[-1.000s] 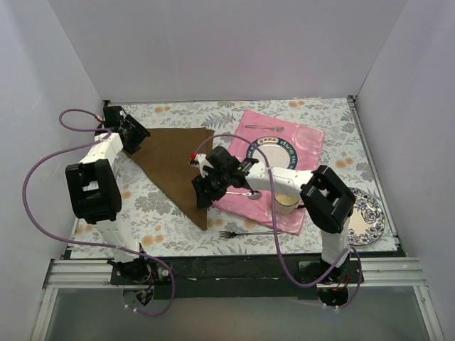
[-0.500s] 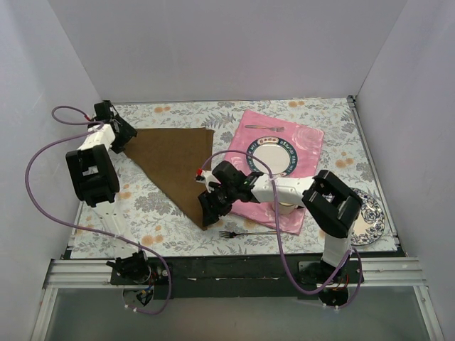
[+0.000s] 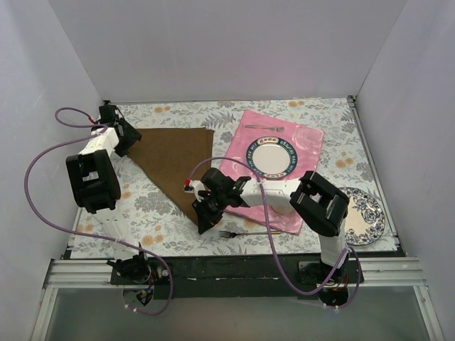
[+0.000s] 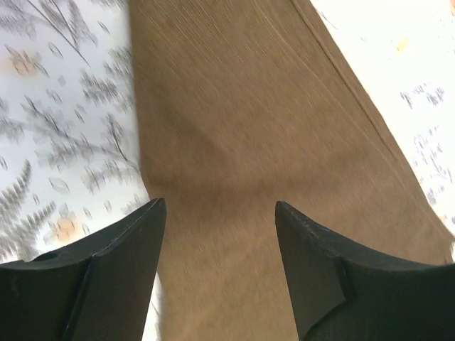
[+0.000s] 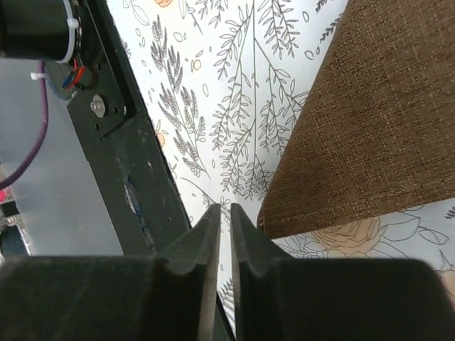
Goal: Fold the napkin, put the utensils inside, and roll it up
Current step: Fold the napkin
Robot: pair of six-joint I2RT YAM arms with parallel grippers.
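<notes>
Top view of a flower-patterned desk [image 3: 163, 206], two white robot arms reaching in from the near edge. Nearest the bases, just right of the near tip of the napkin [image 3: 178, 156], a slim silver fork [image 3: 245, 233], flat on the desk, tines toward that tip, handle away to the right. Right gripper [image 3: 202, 223] low at the napkin's near tip. In its wrist view, right gripper [image 5: 223, 213] with fingers [image 5: 206, 234] drawn almost together, only a thin slit left, nothing held. Pointed brown corner of the napkin [image 5: 370, 142] just beside one finger, touching or not, hard to tell. Napkin itself dark brown, spread flat as a triangle, one long edge along the far side, narrowing to the near tip. Just beside the napkin's right edge, a large pink mat [image 3: 309, 138] carrying a round plate [image 3: 271, 158] with a dark patterned rim. Well right of the napkin, beyond the mat, a second plate [image 3: 368, 213], partly hidden by the right arm. Left gripper [image 3: 128, 138] at the napkin's far left corner. In its wrist view, left gripper [image 4: 217, 263] with black fingers [image 4: 106, 277] spread wide apart, brown napkin [image 4: 249, 142] filling the gap beneath, a doubled edge showing along one side, contact with the cloth unclear. Farthest, right of the napkin's far edge, a silver utensil [image 3: 264, 128] on the far part of the mat
</notes>
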